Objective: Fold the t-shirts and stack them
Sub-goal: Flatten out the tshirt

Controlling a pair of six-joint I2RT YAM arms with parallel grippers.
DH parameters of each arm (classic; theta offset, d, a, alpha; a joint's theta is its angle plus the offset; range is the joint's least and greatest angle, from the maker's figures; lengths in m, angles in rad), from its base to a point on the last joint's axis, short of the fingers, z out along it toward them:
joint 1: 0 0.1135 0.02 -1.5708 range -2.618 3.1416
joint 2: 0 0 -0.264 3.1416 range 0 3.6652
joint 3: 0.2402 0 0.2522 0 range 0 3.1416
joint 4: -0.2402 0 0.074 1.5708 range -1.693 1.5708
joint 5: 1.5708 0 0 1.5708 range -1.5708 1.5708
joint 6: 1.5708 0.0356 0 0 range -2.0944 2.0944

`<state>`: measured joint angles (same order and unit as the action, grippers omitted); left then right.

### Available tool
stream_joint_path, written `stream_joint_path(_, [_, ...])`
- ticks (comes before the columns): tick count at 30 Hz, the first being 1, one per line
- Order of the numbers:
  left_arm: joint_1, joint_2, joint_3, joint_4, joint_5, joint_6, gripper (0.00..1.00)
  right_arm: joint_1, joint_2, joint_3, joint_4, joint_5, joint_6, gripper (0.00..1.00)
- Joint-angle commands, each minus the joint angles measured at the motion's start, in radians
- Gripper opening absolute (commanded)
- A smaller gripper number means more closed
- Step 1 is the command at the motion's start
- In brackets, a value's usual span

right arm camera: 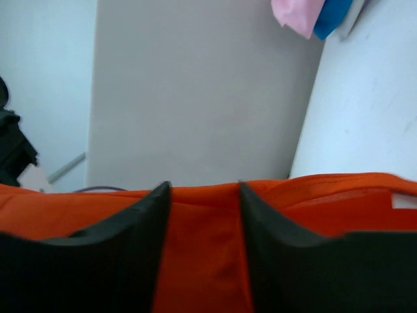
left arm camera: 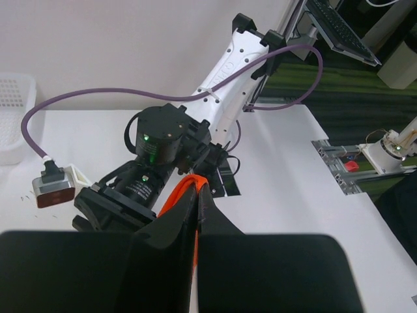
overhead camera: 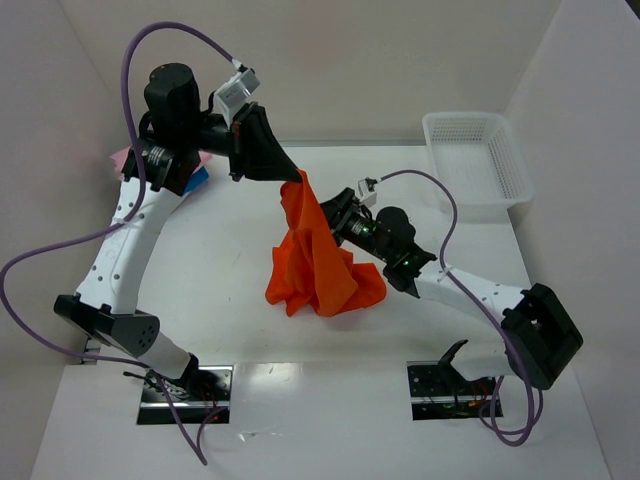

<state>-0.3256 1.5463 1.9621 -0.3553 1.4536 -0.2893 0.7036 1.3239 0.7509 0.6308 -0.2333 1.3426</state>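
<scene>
The bright orange t-shirt (overhead camera: 318, 262) hangs from my left gripper (overhead camera: 296, 177) at mid-table, its lower part bunched on the tabletop. The left gripper (left arm camera: 196, 183) is shut on a fold of the orange shirt (left arm camera: 173, 194) at its top. My right gripper (overhead camera: 328, 212) is at the shirt's right edge, partway up. In the right wrist view its jaws (right arm camera: 202, 189) stand apart with the orange cloth (right arm camera: 202, 254) between them. The light pink shirt (overhead camera: 121, 158) and the blue shirt (overhead camera: 197, 179) lie at the far left, mostly hidden by the left arm; both show in the right wrist view (right arm camera: 297, 14) (right arm camera: 332, 15).
A white mesh basket (overhead camera: 478, 168) stands at the back right corner; it also shows in the left wrist view (left arm camera: 13, 111). The right arm's purple cable (overhead camera: 450, 215) loops above the table to the right of the shirt. Walls close off the back and the sides.
</scene>
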Motion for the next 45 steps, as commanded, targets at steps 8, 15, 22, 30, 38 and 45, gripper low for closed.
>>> stream_joint_path(8, [0.039, -0.068, -0.06, 0.052, 0.018, 0.049, 0.0, -0.073, -0.211, 0.171, -0.232, 0.078, -0.123, 0.0])
stream_joint_path(15, [0.092, -0.097, -0.173, 0.052, -0.064, 0.059, 0.0, -0.285, -0.348, 0.243, -0.436, 0.058, -0.211, 0.0])
stream_joint_path(22, [0.103, -0.077, -0.154, 0.062, 0.016, 0.059, 0.0, -0.285, -0.318, 0.162, -0.456, -0.104, -0.211, 0.17])
stream_joint_path(30, [0.103, -0.048, -0.12, 0.073, 0.122, 0.068, 0.0, -0.25, -0.359, -0.045, -0.456, -0.181, -0.129, 0.71])
stream_joint_path(38, [0.085, -0.026, -0.092, 0.055, 0.177, 0.068, 0.0, -0.029, -0.223, -0.045, -0.303, -0.069, -0.072, 0.78])
stream_joint_path(45, [0.076, -0.026, -0.06, 0.055, 0.177, 0.059, 0.0, 0.036, -0.057, 0.043, -0.224, -0.098, -0.063, 0.84])
